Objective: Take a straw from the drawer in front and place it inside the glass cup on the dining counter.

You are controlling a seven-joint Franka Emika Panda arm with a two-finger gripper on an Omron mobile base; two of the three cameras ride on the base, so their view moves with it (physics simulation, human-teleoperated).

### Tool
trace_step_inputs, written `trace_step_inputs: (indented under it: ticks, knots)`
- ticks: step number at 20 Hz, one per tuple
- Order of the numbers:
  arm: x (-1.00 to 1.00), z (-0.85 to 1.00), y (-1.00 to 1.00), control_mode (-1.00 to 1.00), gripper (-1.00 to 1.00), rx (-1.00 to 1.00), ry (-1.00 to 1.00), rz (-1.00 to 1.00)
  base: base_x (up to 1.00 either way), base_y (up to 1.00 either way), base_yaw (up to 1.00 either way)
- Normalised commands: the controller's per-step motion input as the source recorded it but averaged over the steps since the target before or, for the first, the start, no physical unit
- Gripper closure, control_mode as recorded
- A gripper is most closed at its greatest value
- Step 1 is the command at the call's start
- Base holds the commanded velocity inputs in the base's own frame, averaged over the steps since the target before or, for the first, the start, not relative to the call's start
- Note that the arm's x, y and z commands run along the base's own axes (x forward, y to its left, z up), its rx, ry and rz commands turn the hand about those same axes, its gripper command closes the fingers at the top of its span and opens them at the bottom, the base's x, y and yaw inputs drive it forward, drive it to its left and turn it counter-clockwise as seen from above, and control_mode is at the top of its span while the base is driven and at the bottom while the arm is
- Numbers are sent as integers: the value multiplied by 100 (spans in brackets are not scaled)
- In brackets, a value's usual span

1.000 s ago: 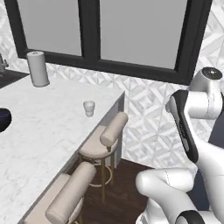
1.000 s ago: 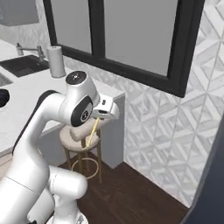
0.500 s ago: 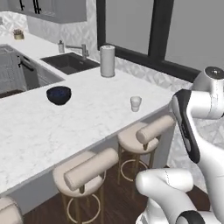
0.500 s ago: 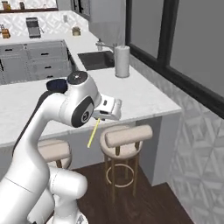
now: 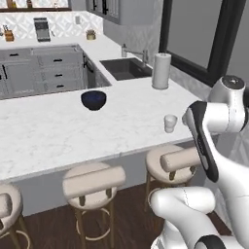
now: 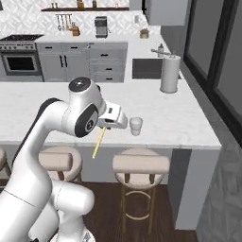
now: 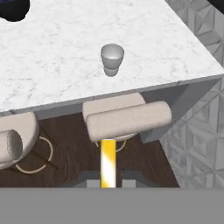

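From the left base camera, the glass cup (image 5: pixel 169 123) stands near the front edge of the dining counter (image 5: pixel 58 131), well apart from the dark blue bowl (image 5: pixel 94 100) farther back on the marble and from the paper towel roll (image 5: pixel 161 71) beside the sink (image 5: pixel 124 68). A beige stool (image 5: pixel 173 164) sits just below the cup, tucked under the counter's overhang.

From the right base camera, the gripper (image 6: pixel 112 124) hangs just beside the glass cup (image 6: pixel 135 125), out over the counter's front edge, its fingers closed on a yellow straw (image 6: pixel 99 142) that slants down and away from the cup in front of the grey counter side. The paper towel roll (image 6: pixel 168 73) stands behind the cup toward the counter's far end, and a stool (image 6: pixel 140 166) sits under the cup.

From the hand camera, the straw (image 7: pixel 107 162), yellow with a pale band, rises pinched between the gripper's (image 7: pixel 108 183) two fingertips. The glass cup (image 7: pixel 112 59) stands upright and empty on the marble of the dining counter (image 7: pixel 61 61), beyond the straw's tip and apart from it, with the stool's (image 7: pixel 127 119) padded backrest between them.
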Motion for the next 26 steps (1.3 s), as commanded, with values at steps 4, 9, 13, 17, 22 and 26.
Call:
trace_step_inputs:
  ticks: [4,9,13,17,22,26]
  knots:
    - [0,0,0,100,100,0,0,0,-1,-98,39]
    - [0,0,0,100,100,0,0,0,10,-65,31]
    - [0,0,0,100,100,0,0,0,53,-36,17]
    - [0,0,0,100,100,0,0,0,100,0,1]
    - [3,5,5,-100,100,0,0,0,61,1,0]
    - [0,49,80,-100,100,-8,-24,-6,0,0,0]
